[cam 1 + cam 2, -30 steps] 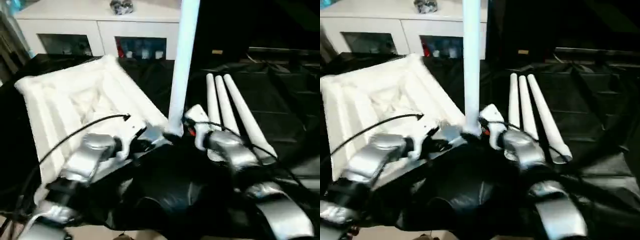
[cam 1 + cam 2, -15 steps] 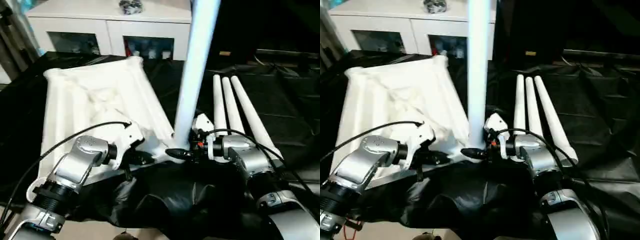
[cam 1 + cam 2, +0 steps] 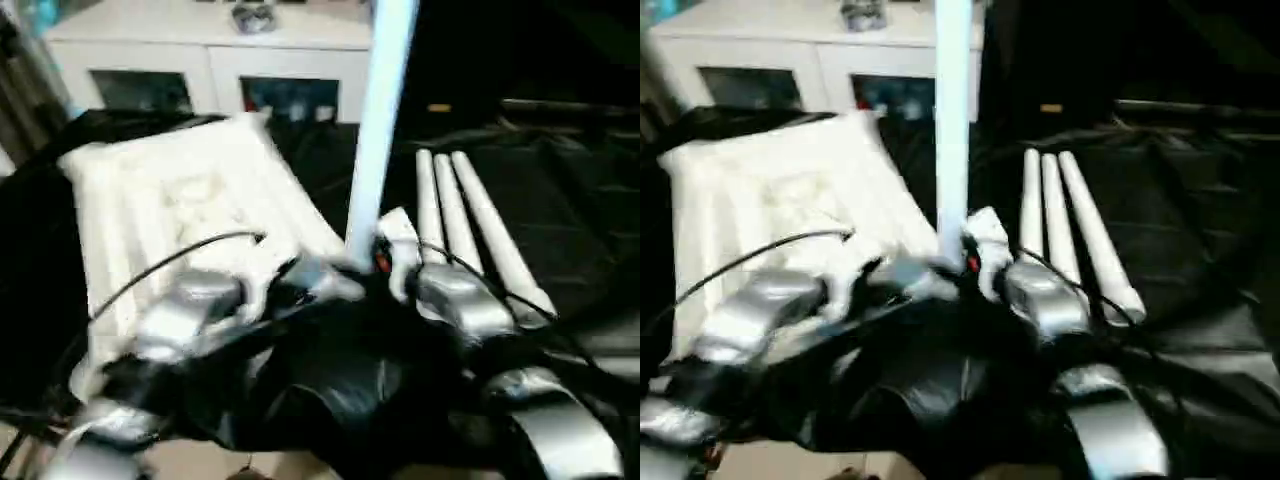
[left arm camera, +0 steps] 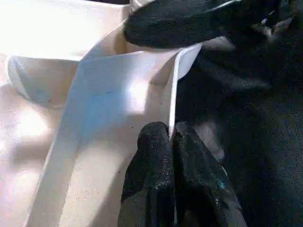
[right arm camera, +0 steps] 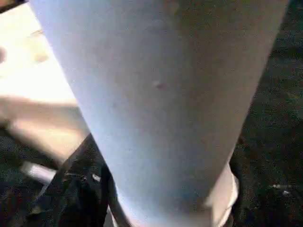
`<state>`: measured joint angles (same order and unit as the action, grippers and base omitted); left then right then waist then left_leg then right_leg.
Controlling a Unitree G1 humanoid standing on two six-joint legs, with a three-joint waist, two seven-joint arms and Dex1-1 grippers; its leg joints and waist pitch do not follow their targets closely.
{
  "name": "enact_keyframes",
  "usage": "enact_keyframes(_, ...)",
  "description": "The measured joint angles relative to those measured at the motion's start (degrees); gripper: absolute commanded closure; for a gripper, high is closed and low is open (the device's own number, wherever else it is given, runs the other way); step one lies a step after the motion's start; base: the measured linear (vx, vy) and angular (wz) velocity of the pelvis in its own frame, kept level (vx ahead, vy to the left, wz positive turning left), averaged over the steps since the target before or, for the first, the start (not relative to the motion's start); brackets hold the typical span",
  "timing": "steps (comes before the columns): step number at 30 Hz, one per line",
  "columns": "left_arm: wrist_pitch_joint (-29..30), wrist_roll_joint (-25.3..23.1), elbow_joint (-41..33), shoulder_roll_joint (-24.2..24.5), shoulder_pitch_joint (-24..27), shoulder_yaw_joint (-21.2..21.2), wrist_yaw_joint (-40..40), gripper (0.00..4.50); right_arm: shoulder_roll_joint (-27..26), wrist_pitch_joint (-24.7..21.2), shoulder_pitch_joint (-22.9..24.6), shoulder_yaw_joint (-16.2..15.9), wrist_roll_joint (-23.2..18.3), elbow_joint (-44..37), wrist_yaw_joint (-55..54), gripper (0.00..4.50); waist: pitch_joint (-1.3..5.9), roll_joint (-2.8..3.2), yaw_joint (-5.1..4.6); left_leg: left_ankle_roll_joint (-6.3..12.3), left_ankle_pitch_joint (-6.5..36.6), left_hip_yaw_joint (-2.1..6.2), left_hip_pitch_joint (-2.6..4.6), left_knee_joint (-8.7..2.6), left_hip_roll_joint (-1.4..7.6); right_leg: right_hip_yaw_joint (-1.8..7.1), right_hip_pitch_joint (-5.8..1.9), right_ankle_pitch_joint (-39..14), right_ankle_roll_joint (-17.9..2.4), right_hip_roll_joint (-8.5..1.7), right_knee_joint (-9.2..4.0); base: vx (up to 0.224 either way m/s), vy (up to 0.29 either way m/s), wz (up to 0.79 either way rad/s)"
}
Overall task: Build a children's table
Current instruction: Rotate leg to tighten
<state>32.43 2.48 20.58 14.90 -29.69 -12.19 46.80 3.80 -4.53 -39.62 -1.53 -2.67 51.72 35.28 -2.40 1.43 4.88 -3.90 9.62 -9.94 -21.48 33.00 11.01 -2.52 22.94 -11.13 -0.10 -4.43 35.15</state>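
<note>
The white table top (image 3: 180, 200) lies ribbed underside up on the black cloth, left of centre. One white leg (image 3: 380, 130) stands nearly upright in its near right corner socket (image 5: 222, 189). Three more legs (image 3: 470, 225) lie side by side on the cloth to the right. My left gripper (image 4: 171, 131) is shut on the top's thin rim (image 4: 174, 94), close to that socket. My right gripper (image 3: 368, 268) is shut on the base of the standing leg (image 5: 161, 94); one of its black fingers (image 4: 189, 19) shows in the left wrist view.
The black-draped work table (image 3: 570, 190) extends to the right and back. A white cabinet with glass doors (image 3: 200, 60) stands behind it. Black cloth (image 3: 330, 385) bunches up at the near edge below my forearms.
The head camera has shifted and the picture has blurred. The standing leg leans less than half a second ago. Both grippers keep their holds.
</note>
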Motion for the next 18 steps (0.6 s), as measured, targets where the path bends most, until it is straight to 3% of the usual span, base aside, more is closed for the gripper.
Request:
enact_keyframes(4, 0.40, 0.01, 4.17, -4.30, -2.82, 1.36, -6.38, 4.50, -2.64, -0.32, -2.98, 2.82, -0.23, 3.84, -11.65, 1.75, 0.00, 0.00, 0.16, 0.00, 0.00, 0.00, 0.05, -0.10, -0.01, -0.01, -0.02, 0.02, 0.00, 0.00, 0.00, 0.000, 0.000, 0.00)
enact_keyframes(5, 0.44, 0.00, 4.78, -4.95, -3.24, 1.57, -7.42, 4.50, -2.90, -0.25, -3.40, 3.41, -0.53, 4.45, -13.29, 1.19, 0.00, 0.00, 0.25, 0.00, 0.00, 0.00, 0.04, -0.10, -0.02, -0.01, -0.02, 0.03, -0.01, 0.00, 0.00, 0.000, 0.000, 0.00)
enact_keyframes(7, 0.55, -0.21, 5.57, -6.52, -3.84, 2.07, -9.83, 4.50, -3.30, -0.03, -4.02, 4.13, -1.24, 5.61, -14.65, 1.05, 0.00, -0.04, 0.18, 0.00, 0.00, 0.00, 0.01, -0.09, -0.02, -0.01, -0.03, 0.09, -0.11, 0.00, -0.03, 0.000, 0.000, 0.00)
enact_keyframes(11, 0.53, -1.12, 6.25, -7.03, -4.68, 3.21, -13.81, 4.50, -4.72, 1.53, -4.90, 4.59, -1.08, 7.06, -15.60, 0.60, 0.01, -0.10, -1.00, 0.00, 0.00, 0.06, 0.01, -0.08, -0.01, -0.09, 0.05, 0.09, -0.06, 0.01, -0.14, 0.000, 0.000, 0.00)
enact_keyframes(18, -1.11, -1.15, 7.73, -7.98, -5.64, 3.37, -16.00, 4.50, -4.41, 4.69, -4.17, 3.99, 0.11, 6.85, -16.64, 0.60, 0.00, -0.12, -0.80, 0.02, 0.01, 0.06, -0.47, 0.02, 0.00, -0.13, 0.33, 0.06, -0.01, 0.01, -0.23, 0.000, 0.000, 0.00)
